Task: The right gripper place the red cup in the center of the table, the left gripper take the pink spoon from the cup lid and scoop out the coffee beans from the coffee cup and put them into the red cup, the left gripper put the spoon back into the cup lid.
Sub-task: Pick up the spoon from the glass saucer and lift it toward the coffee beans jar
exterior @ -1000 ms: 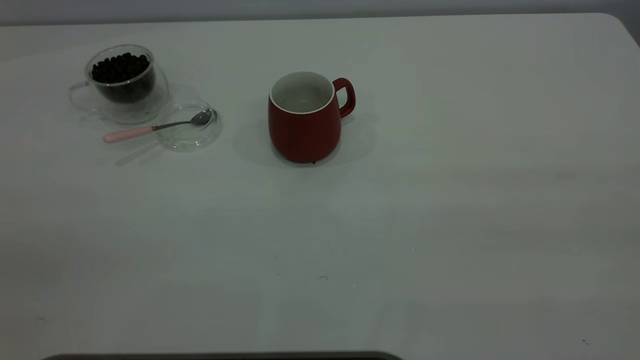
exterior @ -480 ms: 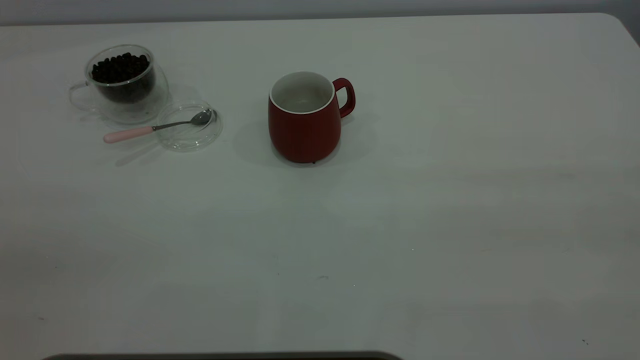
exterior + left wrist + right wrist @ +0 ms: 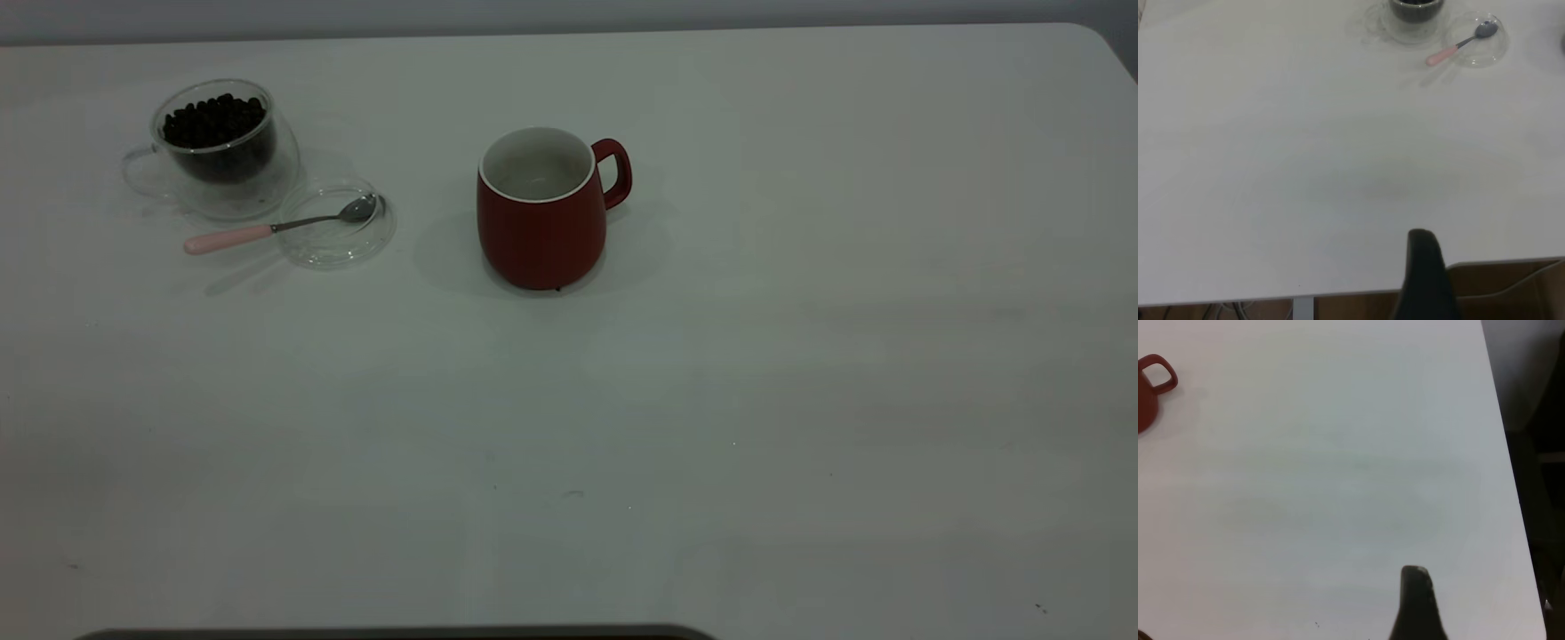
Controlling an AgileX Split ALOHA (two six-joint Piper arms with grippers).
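Observation:
The red cup (image 3: 542, 213) stands upright toward the back of the table (image 3: 711, 400), its handle (image 3: 1158, 377) showing in the right wrist view. At the far left, the coffee cup (image 3: 218, 147) holds the coffee beans (image 3: 213, 120). Right beside it lies the cup lid (image 3: 336, 222). The pink spoon (image 3: 267, 228) rests with its bowl in the lid and its handle out on the table. My left gripper (image 3: 1421, 241) hangs over the table's near edge, far from the spoon (image 3: 1458, 47). My right gripper (image 3: 1415, 577) is above bare table, well away from the red cup.
A dark strip (image 3: 391, 633) runs along the table's front edge in the exterior view. Brown floor (image 3: 1511, 287) shows beyond the table edge under the left gripper. A dark drop-off (image 3: 1531, 453) lies past the table's side edge by the right gripper.

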